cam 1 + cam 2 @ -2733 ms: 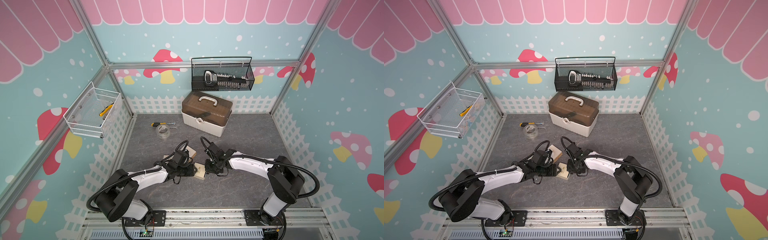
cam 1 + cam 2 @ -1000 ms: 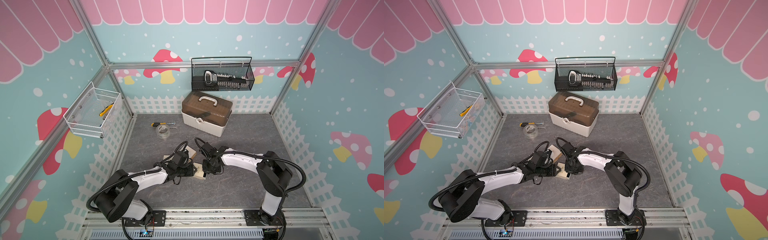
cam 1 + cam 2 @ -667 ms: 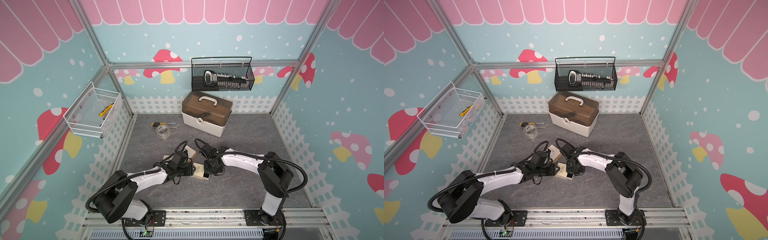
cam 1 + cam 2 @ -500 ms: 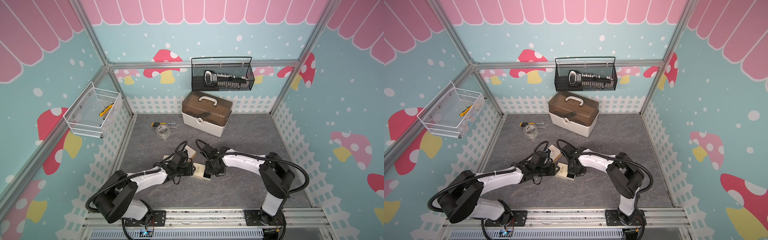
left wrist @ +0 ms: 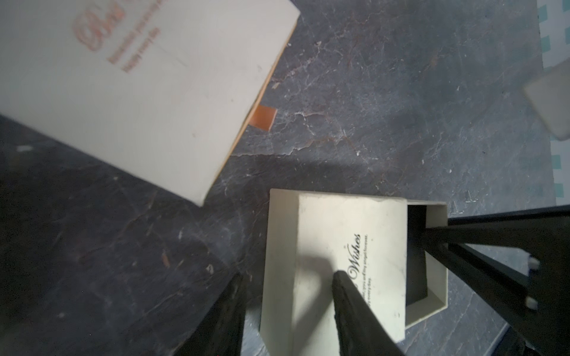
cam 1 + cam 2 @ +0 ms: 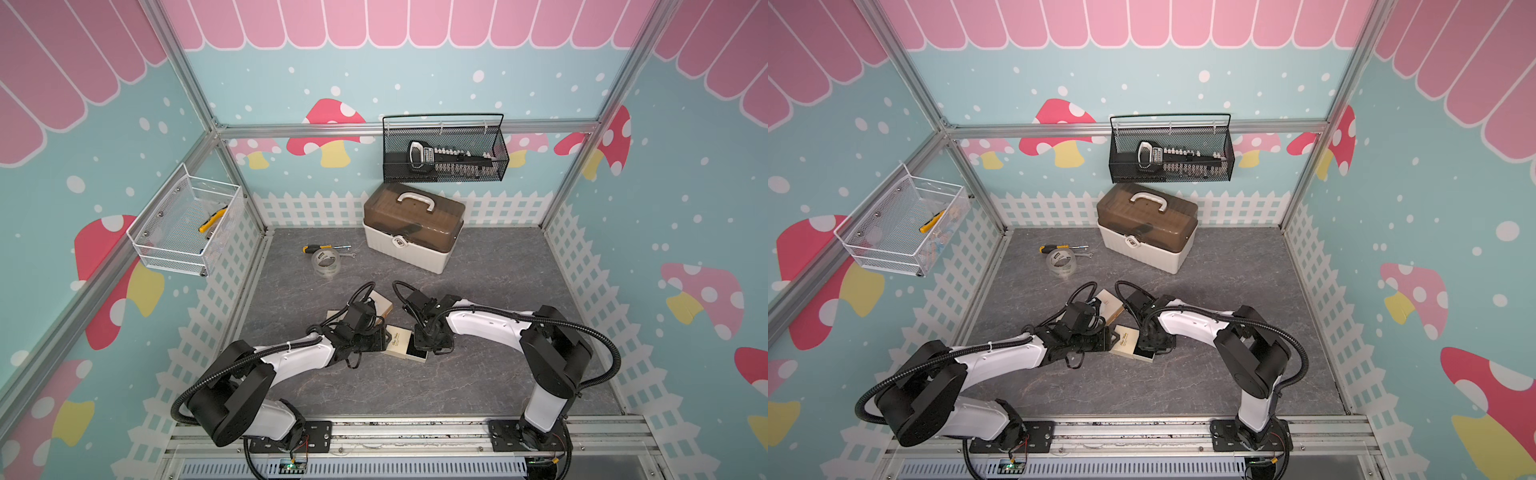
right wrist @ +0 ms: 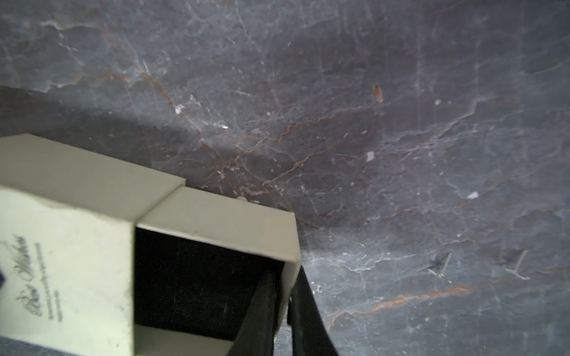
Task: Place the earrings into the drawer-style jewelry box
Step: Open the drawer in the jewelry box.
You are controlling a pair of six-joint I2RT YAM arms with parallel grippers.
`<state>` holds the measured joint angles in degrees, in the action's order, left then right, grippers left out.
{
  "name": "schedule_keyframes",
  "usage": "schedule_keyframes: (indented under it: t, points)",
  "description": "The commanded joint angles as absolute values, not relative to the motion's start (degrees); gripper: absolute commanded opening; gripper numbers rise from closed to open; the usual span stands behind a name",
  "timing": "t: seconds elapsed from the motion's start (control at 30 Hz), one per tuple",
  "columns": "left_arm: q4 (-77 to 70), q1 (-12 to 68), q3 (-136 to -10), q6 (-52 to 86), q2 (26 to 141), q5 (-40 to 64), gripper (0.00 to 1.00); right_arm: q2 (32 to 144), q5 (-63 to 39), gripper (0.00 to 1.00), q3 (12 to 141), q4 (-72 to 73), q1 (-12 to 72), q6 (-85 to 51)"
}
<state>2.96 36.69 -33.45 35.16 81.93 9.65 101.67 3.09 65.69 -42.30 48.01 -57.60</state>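
The small cream jewelry box (image 6: 400, 341) (image 6: 1125, 340) lies at the table's middle front, its black-lined drawer (image 5: 431, 277) (image 7: 216, 222) pulled partly out. My right gripper (image 6: 424, 347) (image 7: 286, 272) is shut on the drawer's front wall, one finger inside and one outside. My left gripper (image 6: 380, 338) (image 5: 288, 280) stands part open. One of its fingers rests on top of the sleeve and the other hangs beside the box, apart from it. Two earrings (image 7: 440, 265) (image 7: 518, 265), thin pale pins, lie on the grey floor past the drawer in the right wrist view. In both top views they are too small to make out.
A larger cream box (image 6: 380, 303) (image 5: 138, 86) with an orange tab lies just behind the left gripper. A brown-lidded toolbox (image 6: 411, 232), a tape roll (image 6: 326, 262) and a screwdriver (image 6: 320, 248) sit at the back. A black wire basket (image 6: 444, 156) and a white one (image 6: 187, 226) hang on the walls.
My right gripper has shifted slightly toward the table's front and closed its jaws on the drawer's front wall. The left arm has stayed put.
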Motion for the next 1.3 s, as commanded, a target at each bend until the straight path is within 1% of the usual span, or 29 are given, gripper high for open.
schedule_keyframes:
  t: [0.0, 0.5, 0.67, 0.8, 0.93, 1.13, 1.27]
  points:
    - [9.06, 36.48, -32.4, 35.07, 82.82, 5.97, 0.46, 100.84, 5.26, 0.11, 64.24, -48.08, 47.89, -58.27]
    - [9.74, 36.55, -33.36, 34.78, 83.23, 6.06, 0.46, 100.57, 5.52, 0.09, 64.16, -48.44, 47.9, -58.09]
    - [10.02, 36.47, -33.82, 34.96, 82.47, 6.44, 0.46, 99.57, 5.52, 0.2, 64.34, -48.04, 47.84, -57.99]
    - [11.73, 36.64, -36.34, 34.81, 81.47, 7.34, 0.47, 97.4, 5.3, 0.25, 64.82, -48.1, 47.9, -58.01]
    - [14.65, 36.68, -38.3, 34.46, 78.83, 5.71, 0.5, 93.48, 6.22, 0.28, 64.72, -47.9, 47.9, -57.26]
    - [17.01, 36.67, -38.5, 33.86, 72.11, 3.76, 0.57, 84.64, 12.73, 0.3, 61.49, -46.67, 47.72, -52.08]
    - [15.68, 36.79, -37.47, 33.83, 69.46, 4.78, 0.64, 81.4, 12.46, 0.29, 59.16, -45.34, 47.06, -49.45]
